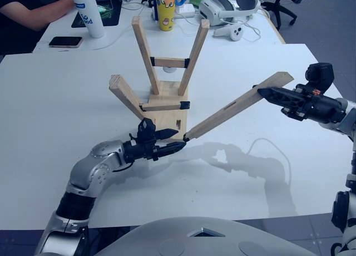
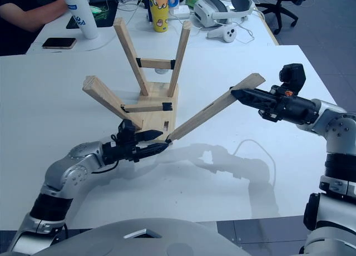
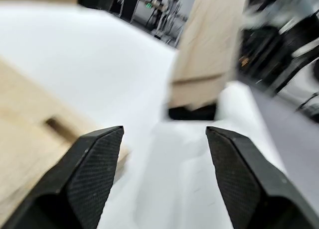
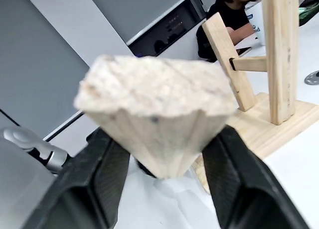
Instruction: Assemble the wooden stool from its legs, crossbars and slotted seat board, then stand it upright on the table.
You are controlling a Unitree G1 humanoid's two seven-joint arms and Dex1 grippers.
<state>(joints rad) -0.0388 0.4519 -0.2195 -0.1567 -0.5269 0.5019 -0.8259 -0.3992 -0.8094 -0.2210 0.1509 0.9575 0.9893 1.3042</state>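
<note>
The slotted seat board (image 1: 169,122) lies flat on the white table (image 1: 67,100), underside up. Three legs (image 1: 146,53) rise from it, the back two joined by a crossbar; a second crossbar juts from the front left leg, its far end free. A fourth, loose leg (image 1: 233,108) slants from the seat's near right corner up to the right. My right gripper (image 1: 266,92) is shut on its upper end (image 4: 159,109). My left gripper (image 1: 179,139) is open, low over the table at the seat's near edge. The leg's black-tipped lower end (image 3: 199,64) sits just beyond its fingertips (image 3: 99,159). A slot in the seat (image 3: 57,127) shows beside them.
A second table behind holds a white tumbler (image 1: 89,11), a phone (image 1: 65,42), a yellow cup (image 1: 166,8) and a headset (image 1: 228,5) with its controller (image 1: 236,30). A person's arm rests at its far left. Bare table lies left of and in front of the stool.
</note>
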